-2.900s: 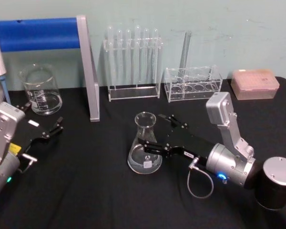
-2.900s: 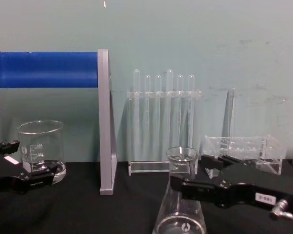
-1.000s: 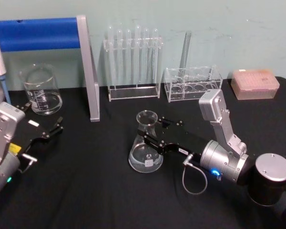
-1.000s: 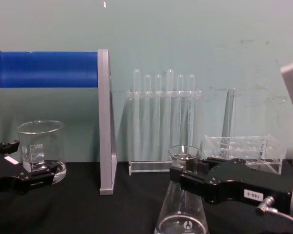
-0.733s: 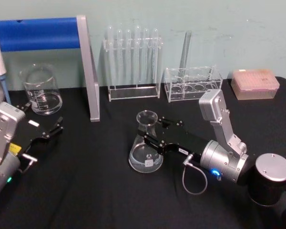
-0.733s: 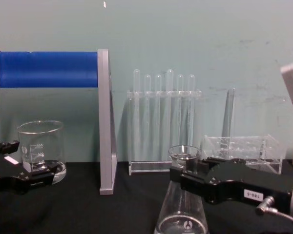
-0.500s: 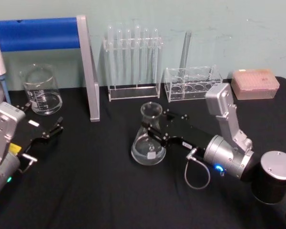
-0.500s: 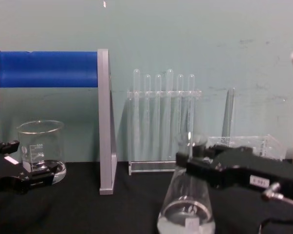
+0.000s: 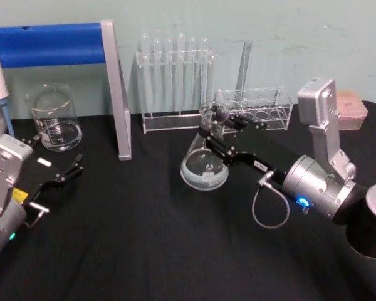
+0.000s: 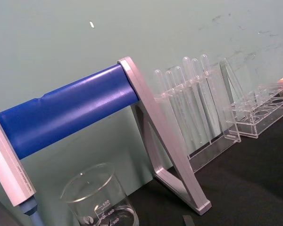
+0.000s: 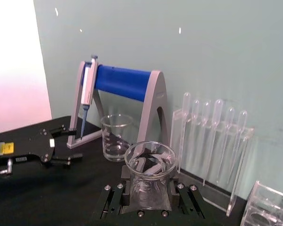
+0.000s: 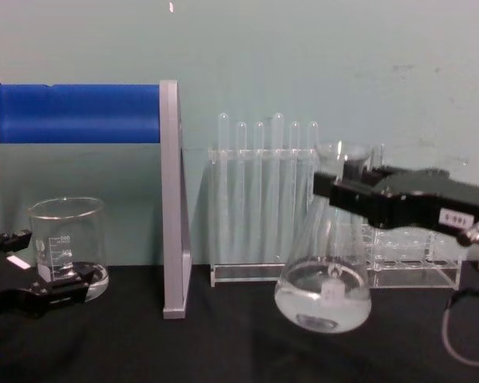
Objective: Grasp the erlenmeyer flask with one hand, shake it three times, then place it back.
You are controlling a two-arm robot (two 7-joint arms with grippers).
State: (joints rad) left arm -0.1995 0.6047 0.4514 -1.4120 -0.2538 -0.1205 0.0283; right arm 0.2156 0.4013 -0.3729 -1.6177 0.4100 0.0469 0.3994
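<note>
So the right gripper is clamped on the neck of the erlenmeyer flask. It hangs slightly tilted, off the black table.

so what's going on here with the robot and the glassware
The right gripper is shut on the neck of the clear glass conical flask, holding it tilted above the black table, in front of the clear test tube racks. The left gripper waits open at the left, near the cylindrical glass beaker.
</note>
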